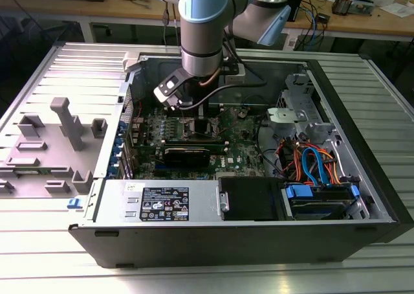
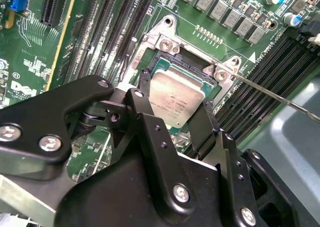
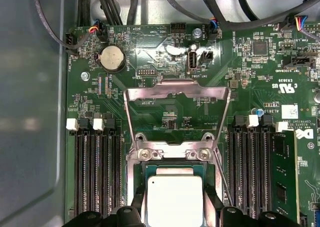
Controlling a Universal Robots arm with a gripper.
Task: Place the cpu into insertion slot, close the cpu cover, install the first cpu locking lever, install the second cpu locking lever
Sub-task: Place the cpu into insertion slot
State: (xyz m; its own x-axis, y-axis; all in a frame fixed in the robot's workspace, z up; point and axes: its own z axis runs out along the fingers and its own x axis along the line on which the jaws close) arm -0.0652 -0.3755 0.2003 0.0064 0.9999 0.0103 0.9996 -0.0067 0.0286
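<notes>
Gripper down over the socket, its two black fingers partly closed and set against opposite edges of the cpu, so it grips the chip from both sides. In the first wrist view the same hold shows: gripper with a finger on each side of the cpu. The cpu lies flat, silver top up, inside the insertion slot; whether it is fully seated cannot be told. The silvery rim of the insertion slot, with two screws, runs just beyond the chip. The cpu cover is swung open past that rim, its frame tilted up and away from the socket. One thin wire locking lever stands free, angling off from the socket corner. Long black memory slots flank the socket on both sides. A coin battery sits on the green motherboard beyond the cover. In the exterior view the arm reaches straight down into the open computer case, gripper at the board's far-middle area. Grey fixtures sit on the table at the exterior view's left.
</notes>
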